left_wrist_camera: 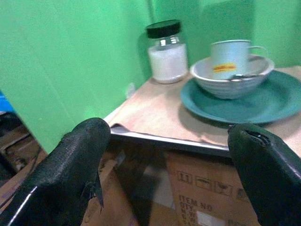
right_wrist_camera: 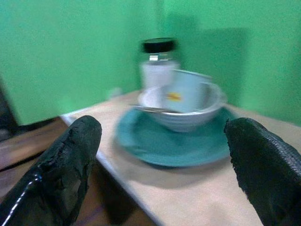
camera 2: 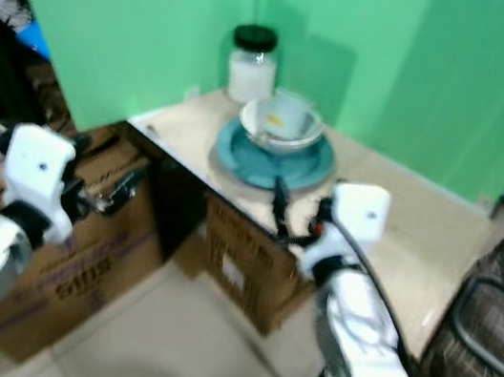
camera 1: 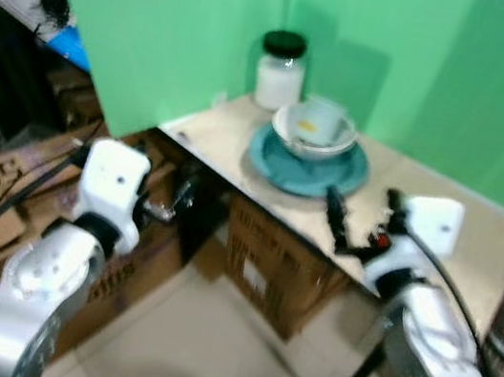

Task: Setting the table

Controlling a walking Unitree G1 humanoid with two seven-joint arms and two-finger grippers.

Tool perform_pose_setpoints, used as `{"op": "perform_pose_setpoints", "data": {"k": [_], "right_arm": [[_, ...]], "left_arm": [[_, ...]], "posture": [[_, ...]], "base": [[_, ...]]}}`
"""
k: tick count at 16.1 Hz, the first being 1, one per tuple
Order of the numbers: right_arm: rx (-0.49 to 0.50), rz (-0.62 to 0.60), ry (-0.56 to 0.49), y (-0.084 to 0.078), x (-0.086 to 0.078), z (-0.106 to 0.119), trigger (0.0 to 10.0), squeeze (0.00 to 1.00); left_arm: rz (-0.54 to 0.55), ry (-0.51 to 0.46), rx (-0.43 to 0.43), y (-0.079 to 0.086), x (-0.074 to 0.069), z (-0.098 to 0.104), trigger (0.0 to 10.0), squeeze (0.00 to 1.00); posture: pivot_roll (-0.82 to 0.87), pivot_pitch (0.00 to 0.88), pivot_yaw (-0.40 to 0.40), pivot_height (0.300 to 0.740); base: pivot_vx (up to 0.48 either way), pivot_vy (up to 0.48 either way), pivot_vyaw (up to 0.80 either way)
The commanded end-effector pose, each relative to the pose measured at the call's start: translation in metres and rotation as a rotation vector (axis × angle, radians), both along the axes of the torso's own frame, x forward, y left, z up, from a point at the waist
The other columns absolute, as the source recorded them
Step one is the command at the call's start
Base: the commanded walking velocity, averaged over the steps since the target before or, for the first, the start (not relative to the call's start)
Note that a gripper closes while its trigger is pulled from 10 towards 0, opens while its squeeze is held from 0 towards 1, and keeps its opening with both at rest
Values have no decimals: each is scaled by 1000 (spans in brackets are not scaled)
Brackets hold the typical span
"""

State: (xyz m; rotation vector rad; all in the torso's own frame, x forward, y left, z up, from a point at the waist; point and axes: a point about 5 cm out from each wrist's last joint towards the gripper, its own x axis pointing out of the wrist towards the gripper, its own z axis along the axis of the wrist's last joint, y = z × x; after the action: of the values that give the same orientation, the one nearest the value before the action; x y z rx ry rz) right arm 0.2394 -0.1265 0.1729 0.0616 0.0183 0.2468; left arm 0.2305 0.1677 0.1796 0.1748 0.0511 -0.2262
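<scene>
Both open, the right end effector [camera 1: 360, 218] and left end effector [left_wrist_camera: 169, 174] face a stacked cup [left_wrist_camera: 229, 59], bowl [left_wrist_camera: 230, 80] and teal plate [left_wrist_camera: 244, 99] on the worktop [left_wrist_camera: 155, 113], likely rigid, breakable crockery best gripped by rim or handle.

We see even, soft indoor light. Both eye views are smeared by motion blur. Beyond the right hand [right_wrist_camera: 162, 165], the white ceramic bowl [right_wrist_camera: 183, 110] blurs, casting a soft shadow on the beige bench [right_wrist_camera: 197, 197].

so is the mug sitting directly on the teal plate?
No, the mug stands inside the white bowl, and the bowl rests on the teal plate.
</scene>
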Motion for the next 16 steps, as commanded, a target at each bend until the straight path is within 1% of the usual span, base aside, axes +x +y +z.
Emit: {"op": "perform_pose_setpoints", "data": {"k": [1,2,7,8,10,12,16], "right_arm": [[-10,-23,-7,-5,1,1,10000,1000],[-9,-42,-5,-8,1,1,10000,1000],[-8,-57,-4,-13,3,0,10000,1000],[-30,-42,-18,-16,9,5,10000,1000],[-48,-26,-35,-17,12,10,10000,1000],[-72,-5,-48,-19,13,17,10000,1000],[-84,0,-47,-20,11,18,10000,1000]], "left_arm": [[-4,-13,-15,-2,2,3,10000,1000],[-4,-14,-16,-2,3,4,10000,1000],[-9,-20,-21,-5,5,4,10000,1000],[4,-42,-35,-8,11,6,10000,1000],[18,-57,-50,-9,14,7,10000,1000],[21,-59,-62,-11,15,6,10000,1000],[19,-67,-66,-12,18,8,10000,1000]], "posture": [[66,0,56,740],[66,0,55,740],[59,0,43,740],[34,0,7,740],[20,0,-1,740],[2,0,2,740],[-6,0,9,740]], "base": [[311,0,0],[326,0,0],[326,0,0],[322,0,0],[326,0,0],[326,0,0],[327,0,0]]}}
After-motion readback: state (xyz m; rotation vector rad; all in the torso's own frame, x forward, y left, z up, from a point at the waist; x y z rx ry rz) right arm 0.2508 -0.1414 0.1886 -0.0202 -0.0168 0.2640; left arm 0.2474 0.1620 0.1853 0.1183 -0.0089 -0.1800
